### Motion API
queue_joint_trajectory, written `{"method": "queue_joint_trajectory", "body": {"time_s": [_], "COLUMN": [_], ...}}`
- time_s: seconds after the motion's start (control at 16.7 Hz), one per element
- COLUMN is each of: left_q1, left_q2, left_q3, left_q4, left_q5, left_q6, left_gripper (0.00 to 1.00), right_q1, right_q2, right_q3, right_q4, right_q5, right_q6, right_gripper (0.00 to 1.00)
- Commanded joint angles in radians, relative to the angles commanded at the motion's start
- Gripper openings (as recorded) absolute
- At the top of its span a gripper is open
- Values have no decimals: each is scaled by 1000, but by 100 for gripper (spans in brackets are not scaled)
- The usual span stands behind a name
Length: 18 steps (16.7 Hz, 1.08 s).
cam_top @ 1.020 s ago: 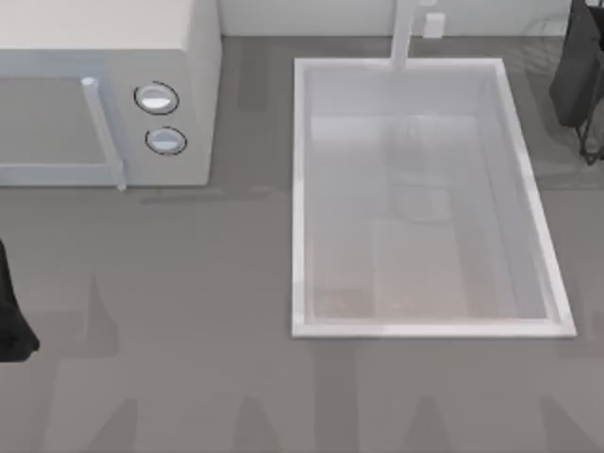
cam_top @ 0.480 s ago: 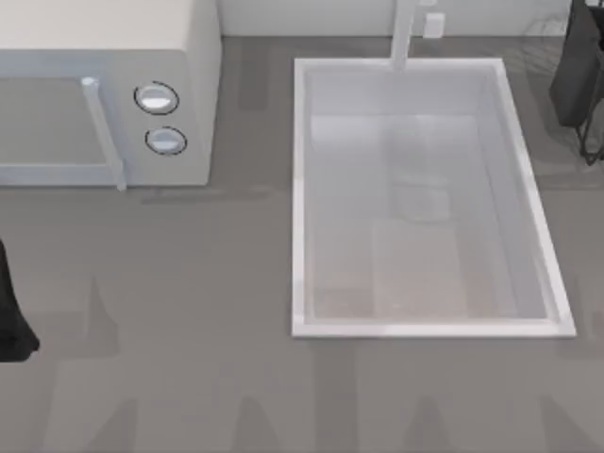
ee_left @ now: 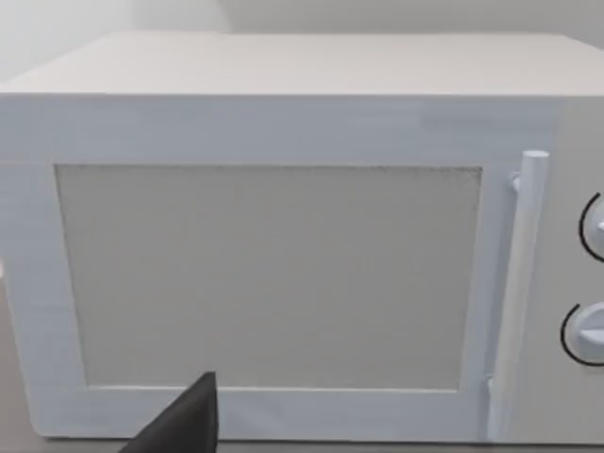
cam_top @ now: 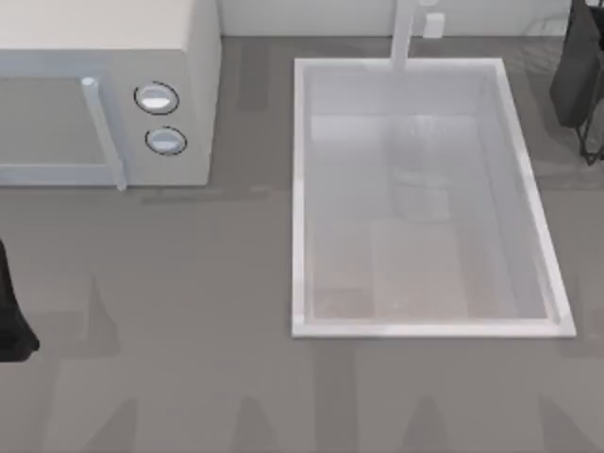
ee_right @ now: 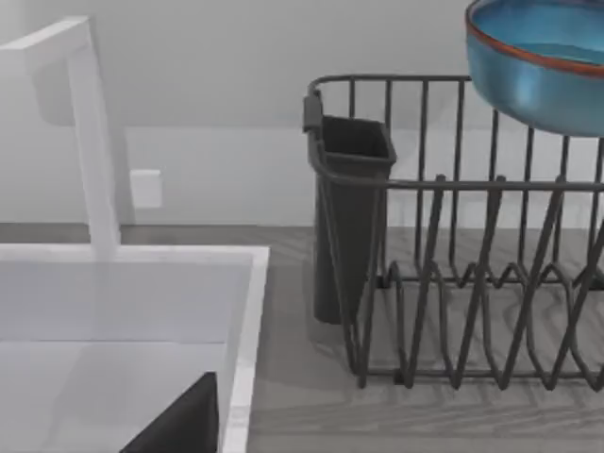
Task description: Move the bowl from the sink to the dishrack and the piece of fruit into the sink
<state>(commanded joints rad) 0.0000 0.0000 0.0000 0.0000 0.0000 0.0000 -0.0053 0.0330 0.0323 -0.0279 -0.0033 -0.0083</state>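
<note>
The grey counter (cam_top: 189, 283) carries a white microwave (cam_top: 104, 94) at its far left. To the right of it is the sink (cam_top: 297, 189), a deep white basin with a faucet post (cam_top: 404, 33) at its back rim. From above, the basin holds neither bowl nor fruit.

The right wrist view shows the dark wire dishrack (ee_right: 453, 185) standing on the counter just beyond the sink's rim, with a cutlery cup (ee_right: 349, 217) hung on its near corner. The blue bowl (ee_right: 543, 75) sits upright at the level of the rack's top rail, its lower part overlapping the upper bars. Whether it rests on the wires or hangs just above them I cannot tell.

Judging from this, the bowl half of the task is at or near its end — the bowl is out of the sink and at the rack. What remains is the fruit. The next move would call for finding it, closing on it squarely because a small round thing rolls easily, and lowering it into the basin rather than dropping it.

The right gripper (ee_right: 179, 425) shows as a dark tip low over the sink's corner, well apart from the bowl, which is higher and farther off at the rack. Nothing shows it gripping anything, but whether it is wide or narrow I cannot tell.

The left gripper (ee_left: 184, 420) is parked at the table's left edge — facing the microwave door — and its state is likewise not to be told.
</note>
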Motion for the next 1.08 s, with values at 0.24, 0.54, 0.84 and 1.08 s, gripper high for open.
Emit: {"method": "queue_joint_trajectory", "body": {"time_s": [0.24, 0.54, 0.84, 1.08], "left_q1": [0, 0, 0, 0], "left_q2": [0, 0, 0, 0], "left_q3": [0, 0, 0, 0], "left_q4": [0, 0, 0, 0], "left_q5": [0, 0, 0, 0], "left_q6": [0, 0, 0, 0], "left_gripper": [100, 100, 100, 100], "right_q1": [-38, -125, -218, -276], "right_q2": [192, 638, 1168, 1516], "right_q3": [171, 501, 855, 1093], "right_q4": [-146, -430, -732, -928], "right_q5": [-6, -2, 4, 5], "right_q6": [-41, -116, -198, -255], "right_gripper": [100, 100, 100, 100]}}
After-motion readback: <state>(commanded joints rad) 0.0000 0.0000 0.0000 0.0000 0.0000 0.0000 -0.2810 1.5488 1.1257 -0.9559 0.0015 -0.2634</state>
